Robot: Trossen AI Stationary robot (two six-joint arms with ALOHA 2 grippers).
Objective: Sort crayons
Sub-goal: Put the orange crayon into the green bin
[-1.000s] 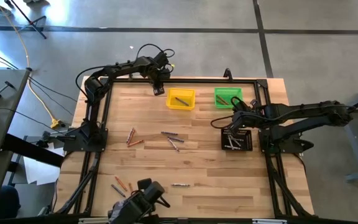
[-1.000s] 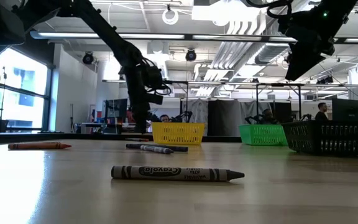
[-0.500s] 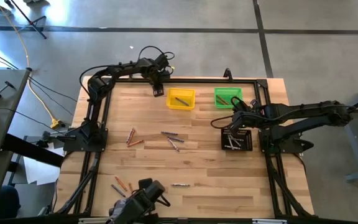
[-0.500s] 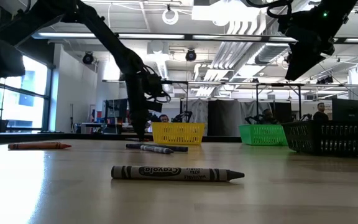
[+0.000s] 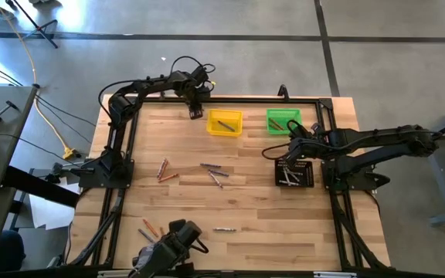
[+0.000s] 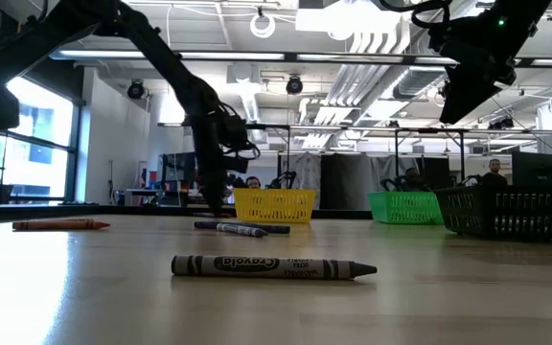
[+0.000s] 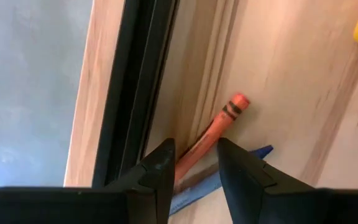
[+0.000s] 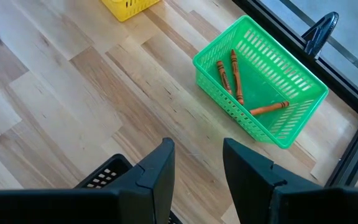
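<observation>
Left hand [image 7: 194, 163] open astride orange crayon [image 7: 213, 132] at table's far rail [image 7: 124, 93]; right hand [image 8: 197, 163] open.

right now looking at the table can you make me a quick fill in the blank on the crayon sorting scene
1. The green bin holds ____ orange crayons.
2. The left gripper has its fingers either side of an ____ crayon.
3. The right gripper hangs above the ____ tray.

Missing words: three; orange; black
</observation>
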